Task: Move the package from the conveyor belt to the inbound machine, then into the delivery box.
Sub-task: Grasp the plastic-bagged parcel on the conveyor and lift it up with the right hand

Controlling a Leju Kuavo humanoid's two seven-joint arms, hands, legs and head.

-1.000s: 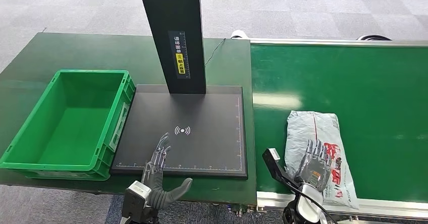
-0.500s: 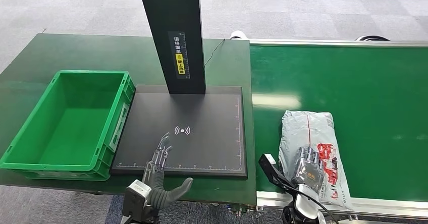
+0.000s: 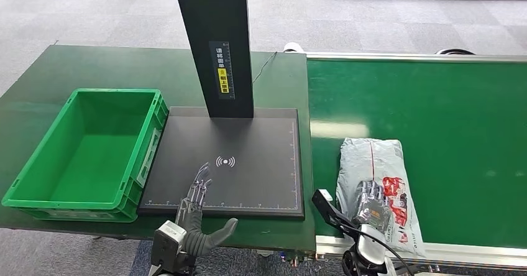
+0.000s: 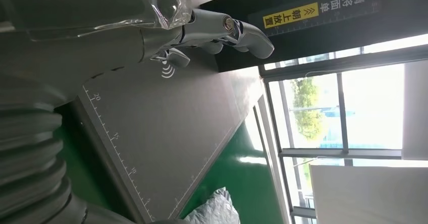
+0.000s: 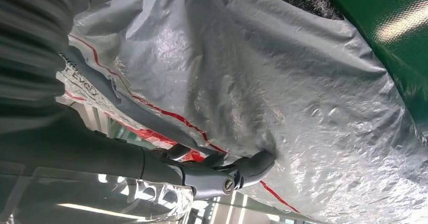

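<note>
Your right hand (image 3: pixel 371 204) presses fingers into the package (image 3: pixel 375 186), not lifted off the belt (image 3: pixel 447 127); scanner (image 3: pixel 230 164) at nine o'clock, bin (image 3: pixel 87 148) untouched; left hand (image 3: pixel 196 211) spread, empty.

The head view looks forward and down from high above the dark flat scanner platform (image 3: pixel 230 164) and green conveyor belt (image 3: pixel 435 127). The left wrist view skims low over that platform (image 4: pixel 166 128). The right wrist view sits close against the crinkled grey plastic package (image 5: pixel 262 82).
</note>
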